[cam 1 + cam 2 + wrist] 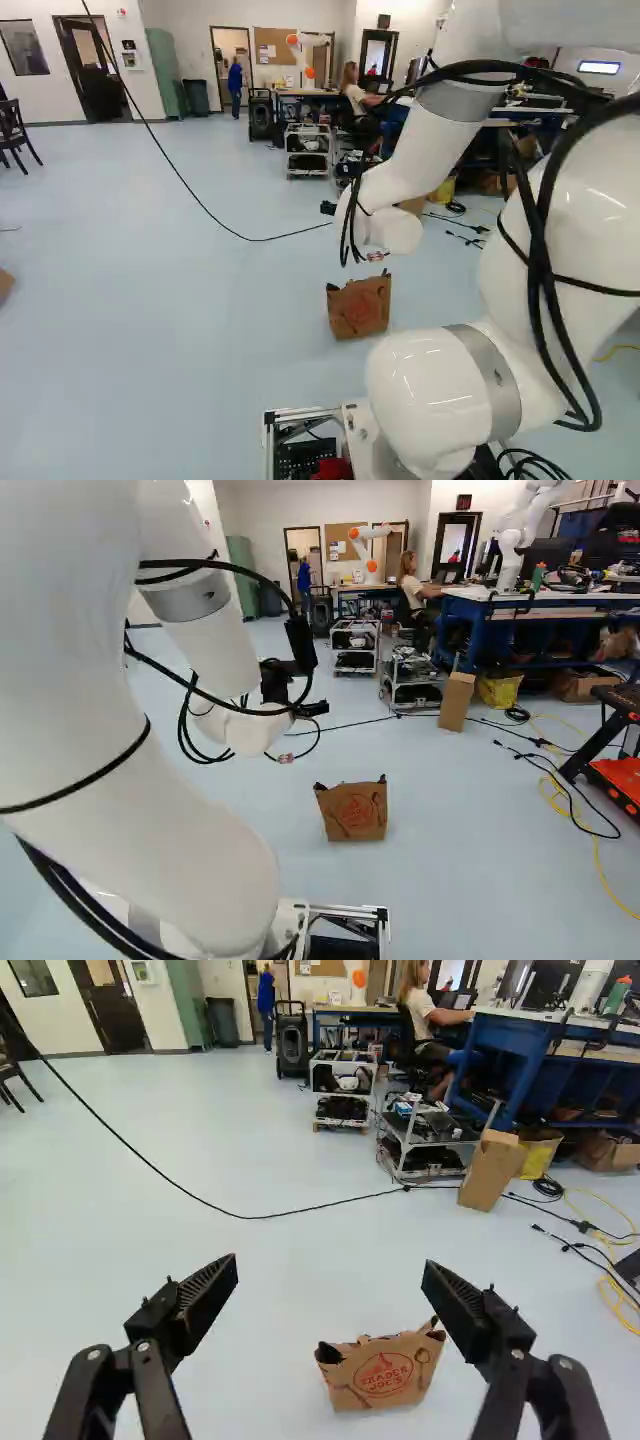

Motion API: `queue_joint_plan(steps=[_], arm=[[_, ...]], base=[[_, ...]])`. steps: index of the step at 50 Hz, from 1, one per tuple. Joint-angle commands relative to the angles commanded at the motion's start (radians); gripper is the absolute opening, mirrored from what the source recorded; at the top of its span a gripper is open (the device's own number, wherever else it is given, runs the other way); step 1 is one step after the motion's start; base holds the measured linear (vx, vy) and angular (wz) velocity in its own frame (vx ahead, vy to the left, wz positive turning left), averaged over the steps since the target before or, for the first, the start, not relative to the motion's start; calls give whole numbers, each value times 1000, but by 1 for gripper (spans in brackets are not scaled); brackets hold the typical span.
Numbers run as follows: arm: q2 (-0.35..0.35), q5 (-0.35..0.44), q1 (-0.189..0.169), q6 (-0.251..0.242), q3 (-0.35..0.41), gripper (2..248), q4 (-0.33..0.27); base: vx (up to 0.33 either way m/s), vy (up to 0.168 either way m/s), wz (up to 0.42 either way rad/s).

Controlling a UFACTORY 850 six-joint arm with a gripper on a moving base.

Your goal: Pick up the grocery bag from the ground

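The gripper is wide open, its two fingers spread well apart with nothing held between them. In the right base view it shows left of the middle, raised above the floor at the end of the white arm.

The brown paper bag stands upright on the floor, ahead of the gripper and apart from it; in the wrist view it appears between the two fingers, closer to the one on the cardboard box's side. A round red print marks its face, and its top edge is uneven. In the left base view the bag is a little right of the middle, below center; in the right base view it sits in the lower middle.

Farther out, a black cable crosses the floor beyond the bag, near the cardboard box. Two metal carts stand behind, in the upper middle of the right base view. A blue workbench fills the upper right there, with a yellow bag beneath its front edge. A yellow cord trails down the right side.
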Motion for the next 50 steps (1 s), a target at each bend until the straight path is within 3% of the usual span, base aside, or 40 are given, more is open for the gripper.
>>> queue_joint_plan(steps=[21, 50], arm=[[-111, -20, -2, 0, -113, 247, 72], [-324, -69, -15, 0, -283, 247, 205]], base=[[0, 0, 0], [0, 0, 0]])
